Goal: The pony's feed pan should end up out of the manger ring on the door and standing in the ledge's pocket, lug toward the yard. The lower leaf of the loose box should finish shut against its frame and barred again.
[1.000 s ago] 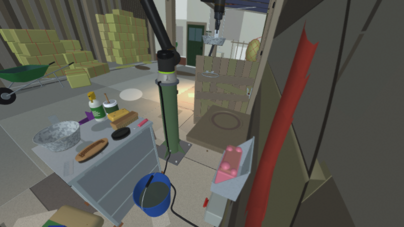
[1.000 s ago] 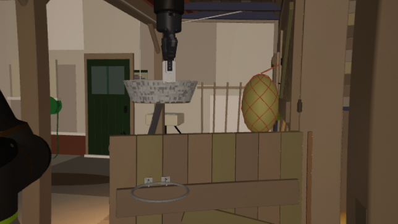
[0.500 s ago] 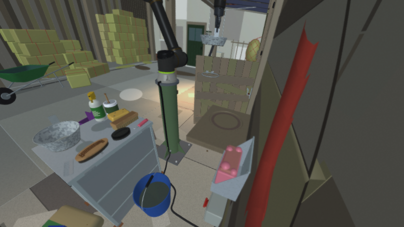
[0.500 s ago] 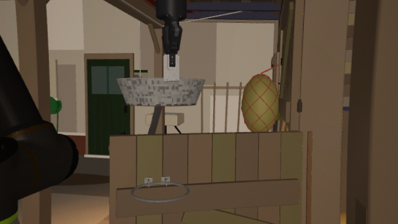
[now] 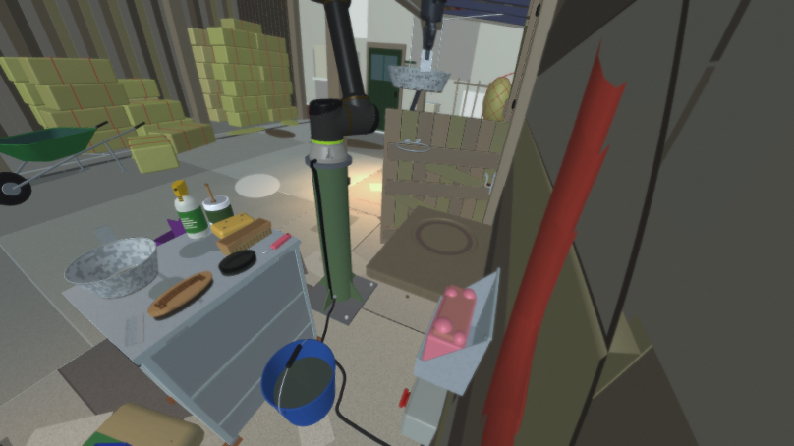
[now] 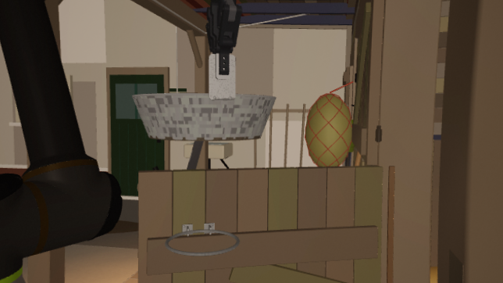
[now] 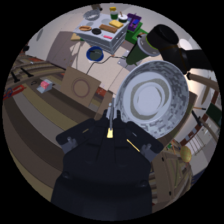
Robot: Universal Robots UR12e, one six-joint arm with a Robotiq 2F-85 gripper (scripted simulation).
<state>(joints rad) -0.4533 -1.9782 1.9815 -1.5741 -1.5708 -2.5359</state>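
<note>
The bar and latch of the lower leaf are mostly hidden; only a small metal fitting [image 5: 489, 180] shows near its hinge side. The speckled grey feed pan [image 6: 204, 116] hangs high in the air above the top edge of the plank lower leaf [image 6: 269, 219], which stands swung open. The manger ring [image 6: 202, 242] on the leaf's cross rail is empty. The brown ledge [image 5: 433, 251] with its round pocket [image 5: 444, 237] lies below and in front of the leaf. My gripper [image 6: 222, 64] points down, closed on the pan's upright white lug [image 6: 222, 80].
A green door [image 6: 134, 133] and a netted hay ball [image 6: 329, 129] stand behind the leaf. A grey cabinet [image 5: 211, 310] carries a second speckled pan [image 5: 112, 266], bottles and brushes. A blue bucket [image 5: 300, 381] and cable lie by my green pedestal [image 5: 332, 222].
</note>
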